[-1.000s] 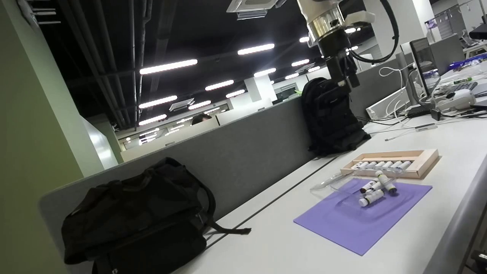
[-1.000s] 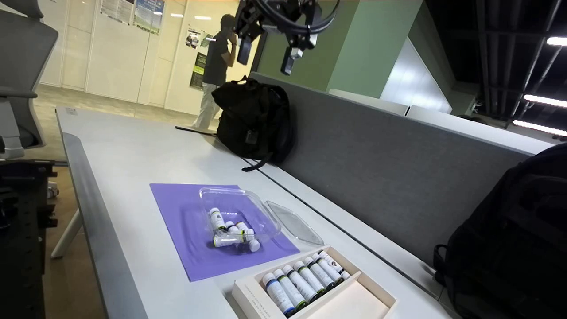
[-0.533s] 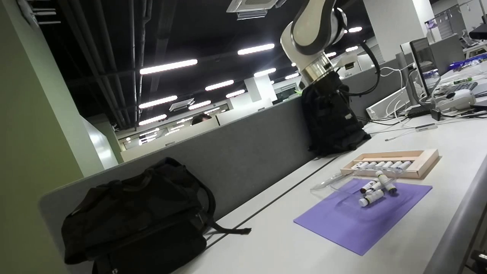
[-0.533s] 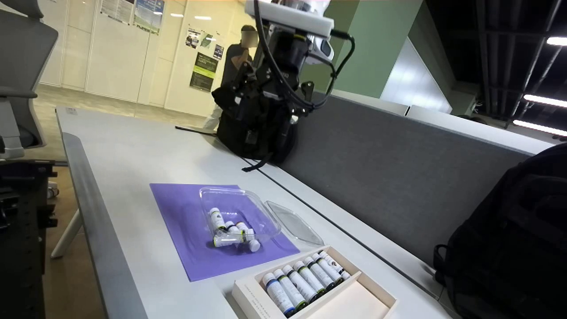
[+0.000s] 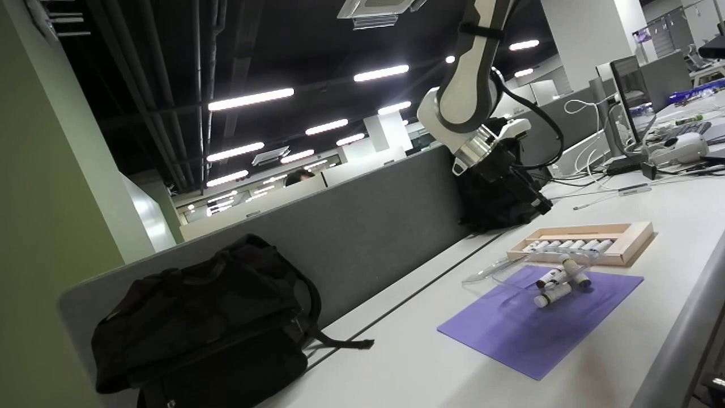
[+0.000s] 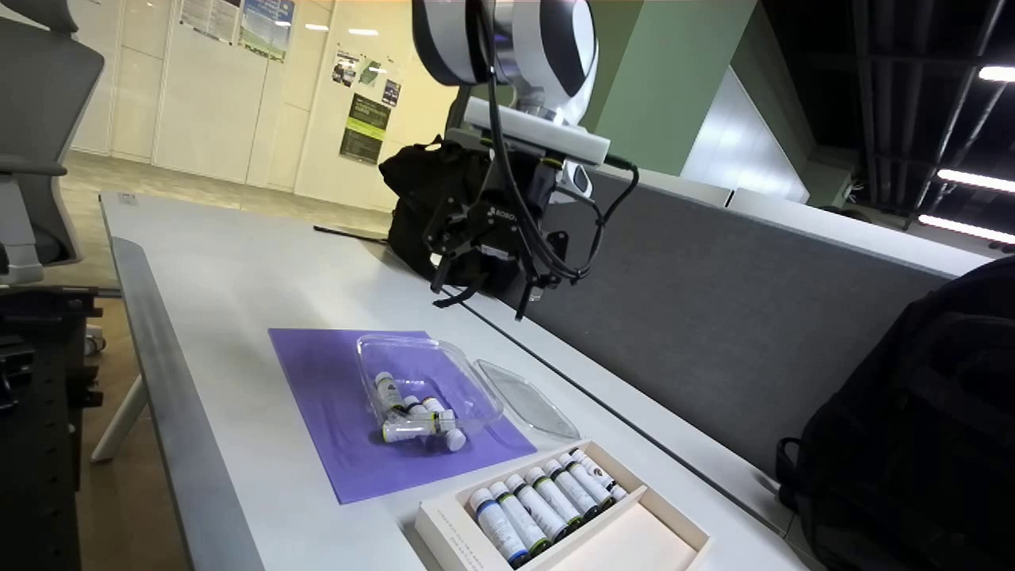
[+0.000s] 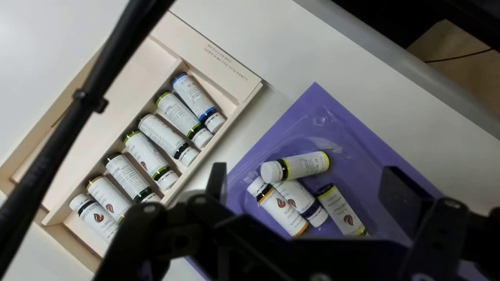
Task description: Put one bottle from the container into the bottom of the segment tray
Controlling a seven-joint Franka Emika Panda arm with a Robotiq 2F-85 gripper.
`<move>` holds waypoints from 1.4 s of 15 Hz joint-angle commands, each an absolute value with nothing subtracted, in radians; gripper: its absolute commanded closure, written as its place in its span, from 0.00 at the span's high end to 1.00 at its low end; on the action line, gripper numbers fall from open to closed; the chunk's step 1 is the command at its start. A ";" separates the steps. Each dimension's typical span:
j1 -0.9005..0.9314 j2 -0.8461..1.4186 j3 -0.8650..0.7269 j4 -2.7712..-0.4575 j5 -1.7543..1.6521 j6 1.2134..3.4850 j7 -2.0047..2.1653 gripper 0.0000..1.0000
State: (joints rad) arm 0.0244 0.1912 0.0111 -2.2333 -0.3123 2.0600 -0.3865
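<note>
The container is a clear plastic box (image 6: 499, 404) on a purple mat, with several white-labelled bottles lying loose in it. In the wrist view, a yellow-banded bottle (image 7: 306, 166) lies across the cap end of an orange-banded bottle (image 7: 283, 210) and a purple-banded bottle (image 7: 300, 201). Another yellow-banded bottle (image 7: 343, 214) lies beside them. The segment tray (image 6: 634, 539) is light tan wood beside the mat. One long compartment holds a row of bottles; another is bare. My gripper (image 6: 481, 300) is open and empty, in the air above and away from the container, pointing down towards it.
The purple mat (image 6: 317, 373) lies under the container. A clear lid (image 6: 531, 404) lies beside the container, near the tray. A grey partition (image 6: 714, 277) runs along the desk. Black backpacks stand at the partition (image 5: 209, 317). A monitor (image 5: 631, 96) with cables stands further along.
The arm has come down from high up, lowering the open gripper towards the mat and tray. The bottles, container and tray have not moved. A person in the background is now out of sight.
</note>
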 commanded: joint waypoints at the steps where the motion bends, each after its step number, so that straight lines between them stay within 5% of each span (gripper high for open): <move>1: 0.017 0.195 0.019 -2.226 -0.314 2.054 -0.385 1.00; 21: -0.081 0.427 0.058 -2.271 -0.241 2.409 -0.654 1.00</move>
State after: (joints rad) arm -0.0774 0.4213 0.0368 -2.2577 -0.2505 2.3774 -0.6291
